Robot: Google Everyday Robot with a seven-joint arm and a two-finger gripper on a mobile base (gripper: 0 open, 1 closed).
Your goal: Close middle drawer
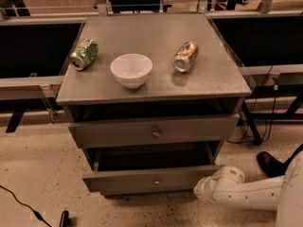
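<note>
Grey wooden middle drawer stands pulled out. Claw, state indeterminable, sits beside the front's right end: push squarely, evenly inward.

Middle drawer open, hand by its right corner

the white gripper sits low, just beside the right end of the grey middle drawer, whose small knob is brass. above the gripper is the grey cabinet top. on it, almost straight above the gripper, lies a gold and silver can; further left a plain white bowl; furthest left a mottled green can. beneath the gripper the floor is beige with dark speckles.
</note>
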